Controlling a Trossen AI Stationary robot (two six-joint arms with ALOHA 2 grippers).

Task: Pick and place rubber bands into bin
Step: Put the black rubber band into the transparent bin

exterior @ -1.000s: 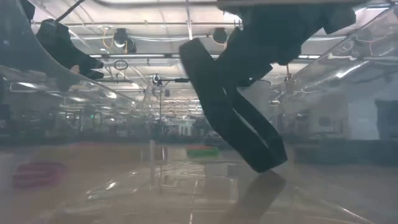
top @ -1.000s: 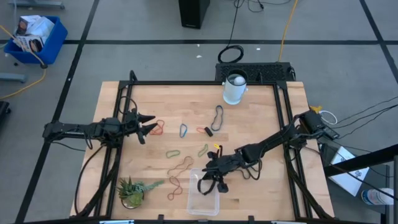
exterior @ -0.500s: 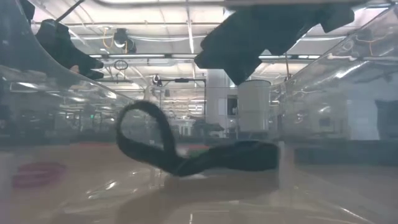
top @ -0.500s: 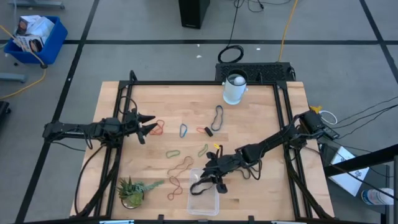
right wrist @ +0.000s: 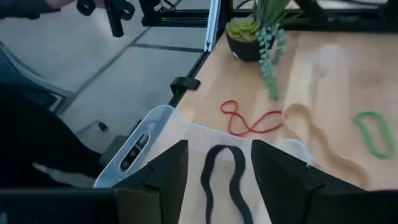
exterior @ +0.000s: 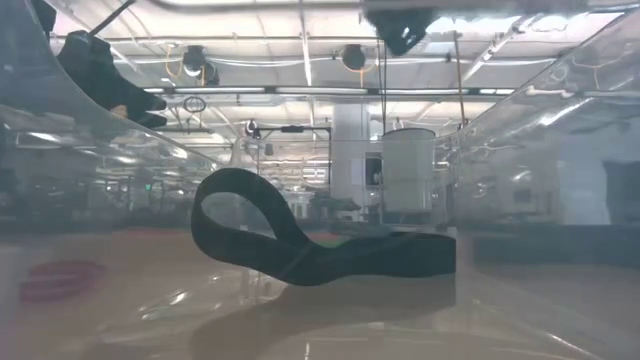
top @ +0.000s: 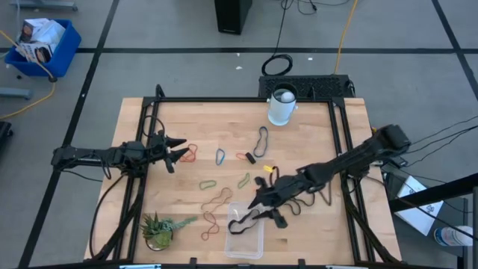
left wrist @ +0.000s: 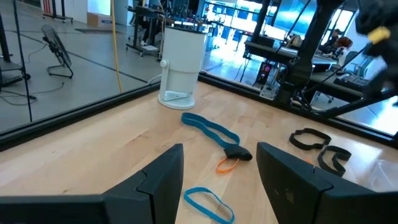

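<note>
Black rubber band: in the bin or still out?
In. The black rubber band lies inside the clear plastic bin, below the open right tool.

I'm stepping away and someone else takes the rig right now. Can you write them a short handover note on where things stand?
Right gripper: open, empty, above the clear bin's far right corner.
Left gripper: open, empty, hovering at the table's left side by a red rubber band.
Done: one black rubber band lies in the bin.
Left: the other bands are on the wood, including the blue one, green ones, the dark one near the white cup, and the tan and red loops by the potted plant.
</note>
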